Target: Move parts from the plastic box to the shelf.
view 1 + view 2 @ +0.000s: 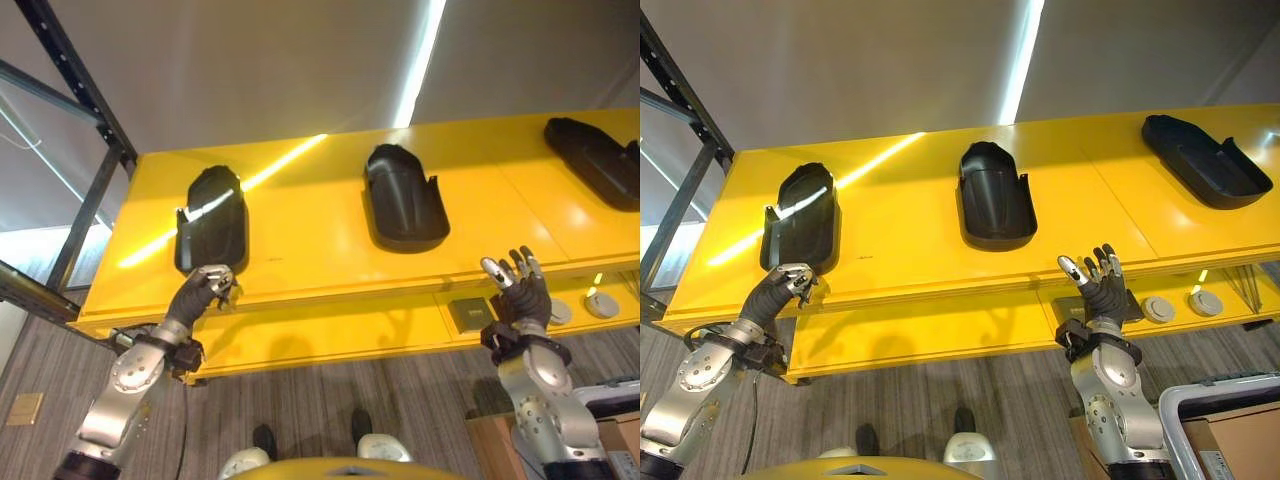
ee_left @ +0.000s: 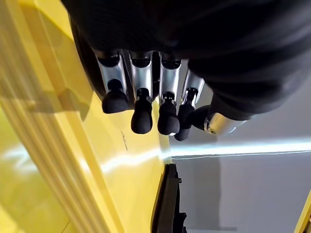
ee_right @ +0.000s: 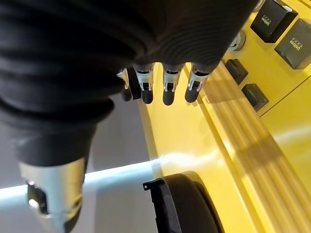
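Up top, a big yellow shelf (image 1: 330,230) with three black parts lying on it. All places given from the middle part (image 1: 403,197), which sits near the center of the shelf, open side up.

To the left of the middle part, well apart from it, another black part (image 1: 211,218), close to the shelf's front edge. To the right of the middle part, far off toward the back corner, a third black part (image 1: 592,160), lying at a slant.

Down and left of the middle part, the left hand (image 1: 205,287), right at the near end of the left black part and at the front edge of the shelf. Fingers (image 2: 142,112) curled in toward the thumb, bunched in a row. Nothing seen held between them; touching the part or just beside it, hard to tell.

Down and right of the middle part, the right hand (image 1: 1103,285), raised in front of the shelf's front edge, apart from all three parts. Fingers (image 1: 1087,270) spread and fairly straight, holding nothing.

Below the middle part, a lower yellow level (image 1: 330,335) with a small dark square block (image 1: 467,313) and, farther right, two round pale discs (image 1: 1158,309). Lower right of the middle part, the corner of a grey-rimmed box (image 1: 1225,425).
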Available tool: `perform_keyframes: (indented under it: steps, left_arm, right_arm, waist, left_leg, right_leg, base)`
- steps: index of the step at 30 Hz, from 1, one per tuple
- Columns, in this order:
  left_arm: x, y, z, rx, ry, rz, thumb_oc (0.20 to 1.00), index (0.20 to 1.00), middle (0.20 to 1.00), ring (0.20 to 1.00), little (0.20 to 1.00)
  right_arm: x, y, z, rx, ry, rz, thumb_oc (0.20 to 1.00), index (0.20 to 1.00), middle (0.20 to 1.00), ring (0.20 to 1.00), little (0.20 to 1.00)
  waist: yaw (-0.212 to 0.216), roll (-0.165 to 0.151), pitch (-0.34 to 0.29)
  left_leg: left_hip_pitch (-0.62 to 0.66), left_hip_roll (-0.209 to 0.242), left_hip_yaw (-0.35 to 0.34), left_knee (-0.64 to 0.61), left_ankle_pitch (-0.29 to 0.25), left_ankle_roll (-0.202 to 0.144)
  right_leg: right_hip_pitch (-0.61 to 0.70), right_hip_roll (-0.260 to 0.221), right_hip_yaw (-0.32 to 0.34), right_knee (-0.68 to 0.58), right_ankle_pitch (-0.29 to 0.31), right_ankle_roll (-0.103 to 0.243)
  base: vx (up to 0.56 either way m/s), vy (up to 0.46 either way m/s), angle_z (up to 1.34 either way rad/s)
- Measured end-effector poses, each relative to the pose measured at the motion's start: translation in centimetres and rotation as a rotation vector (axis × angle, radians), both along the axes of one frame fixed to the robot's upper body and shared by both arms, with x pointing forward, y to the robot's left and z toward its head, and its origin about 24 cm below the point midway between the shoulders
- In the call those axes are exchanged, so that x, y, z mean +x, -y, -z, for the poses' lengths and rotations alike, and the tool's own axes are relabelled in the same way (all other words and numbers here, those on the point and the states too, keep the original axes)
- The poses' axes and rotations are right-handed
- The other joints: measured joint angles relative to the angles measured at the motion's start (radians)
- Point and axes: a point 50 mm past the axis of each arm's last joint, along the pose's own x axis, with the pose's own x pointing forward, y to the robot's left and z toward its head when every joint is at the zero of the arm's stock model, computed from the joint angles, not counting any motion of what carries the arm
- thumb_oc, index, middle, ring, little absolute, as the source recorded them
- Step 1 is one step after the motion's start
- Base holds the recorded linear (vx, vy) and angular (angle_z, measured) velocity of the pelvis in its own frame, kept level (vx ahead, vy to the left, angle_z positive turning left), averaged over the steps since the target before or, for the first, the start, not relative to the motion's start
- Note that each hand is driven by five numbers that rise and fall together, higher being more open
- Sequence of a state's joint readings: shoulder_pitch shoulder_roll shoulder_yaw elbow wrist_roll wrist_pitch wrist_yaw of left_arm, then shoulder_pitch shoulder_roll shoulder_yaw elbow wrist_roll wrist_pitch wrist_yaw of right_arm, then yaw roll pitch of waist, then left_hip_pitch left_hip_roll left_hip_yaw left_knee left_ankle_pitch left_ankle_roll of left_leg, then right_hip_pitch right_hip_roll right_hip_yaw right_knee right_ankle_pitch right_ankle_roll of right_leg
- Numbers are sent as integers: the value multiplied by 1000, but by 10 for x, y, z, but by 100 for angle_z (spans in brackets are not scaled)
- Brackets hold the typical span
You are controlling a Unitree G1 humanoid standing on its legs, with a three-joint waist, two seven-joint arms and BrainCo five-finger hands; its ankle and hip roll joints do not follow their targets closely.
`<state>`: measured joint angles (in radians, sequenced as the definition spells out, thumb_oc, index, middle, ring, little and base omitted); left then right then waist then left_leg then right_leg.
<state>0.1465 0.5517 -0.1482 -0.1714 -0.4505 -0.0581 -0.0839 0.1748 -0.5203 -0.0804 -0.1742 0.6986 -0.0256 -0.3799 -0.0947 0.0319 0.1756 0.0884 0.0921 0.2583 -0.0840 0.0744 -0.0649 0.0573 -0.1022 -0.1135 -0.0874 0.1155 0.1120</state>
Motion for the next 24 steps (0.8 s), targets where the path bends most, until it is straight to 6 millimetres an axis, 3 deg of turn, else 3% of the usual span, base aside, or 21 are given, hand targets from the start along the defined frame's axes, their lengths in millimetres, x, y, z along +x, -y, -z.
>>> perform_keyframes:
  steps: [11, 24]
  left_arm:
    - [22, 2, 11, -55, -21, -116, 200, 200, 200, 200, 200]
    - [22, 0, 22, -65, -63, -164, 200, 200, 200, 200, 200]
  right_arm:
    - [5, -9, 2, -25, -6, -37, 1000, 1000, 1000, 1000, 1000]
    - [5, -7, 9, -26, -34, -49, 1000, 1000, 1000, 1000, 1000]
  waist:
    - [-37, 1, -3]
    - [-43, 0, -4]
  left_leg:
    - [14, 1, 26, 0, -3, 0]
    - [22, 1, 44, 0, -8, 1]
  right_leg:
    - [-1, 1, 21, 0, 2, 0]
    - [-3, 2, 43, 0, 2, -1]
  base:
    - [19, 6, -7]
    - [5, 2, -4]
